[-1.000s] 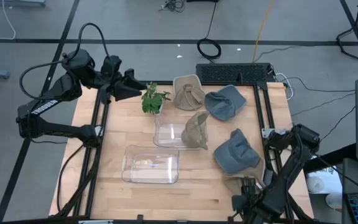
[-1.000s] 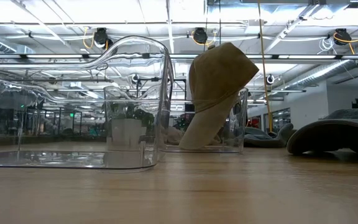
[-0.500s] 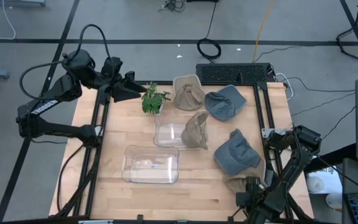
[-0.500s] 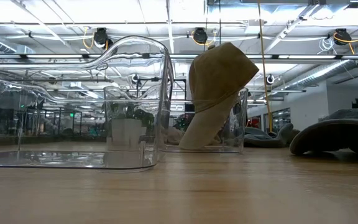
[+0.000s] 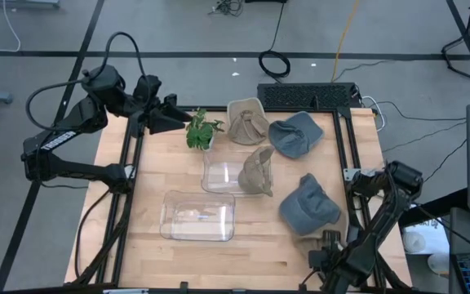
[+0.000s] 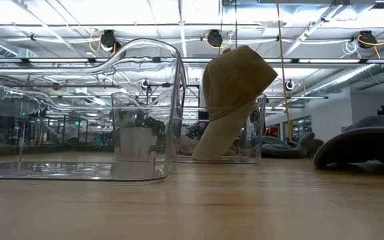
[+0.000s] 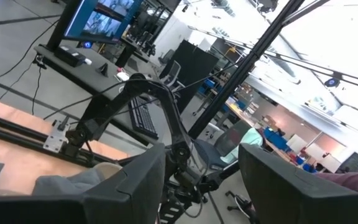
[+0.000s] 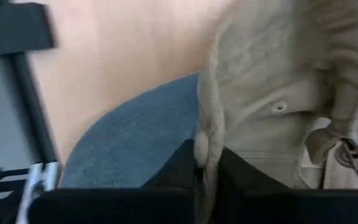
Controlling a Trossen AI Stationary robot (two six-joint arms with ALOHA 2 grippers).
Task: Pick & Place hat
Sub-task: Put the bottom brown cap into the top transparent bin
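Near the table's right near corner a tan hat (image 8: 291, 93) lies against a blue-grey hat (image 5: 308, 204), whose brim (image 8: 135, 143) shows beyond it. My right gripper (image 5: 326, 242) is shut on the tan hat. A second tan hat (image 5: 258, 171) leans in a clear bin (image 5: 219, 175), its top above the rim (image 6: 235, 73). My left gripper (image 5: 178, 121) waits open and holding nothing at the far left, beside a small plant (image 5: 201, 131); its fingers stand apart (image 7: 201, 186). My right gripper pinches the tan hat's rim (image 8: 205, 140) between its two fingers (image 8: 182, 165), where the cloth stands up as a thin fold. The fingers point almost straight down, on an arm from the table's near right side. The hat's body spreads beyond the fingers, next to the blue-grey brim.
A second clear bin (image 5: 198, 216) stands near the table's middle, large in the low view (image 6: 79, 113). Another tan hat (image 5: 247, 122) and another blue-grey hat (image 5: 294, 135) lie at the far edge. Black frame rails (image 5: 129, 188) run along the table's sides.
My right gripper has gone down a little, onto the tan hat, and has shut on its rim. The blue-grey hat beside it has shifted slightly.
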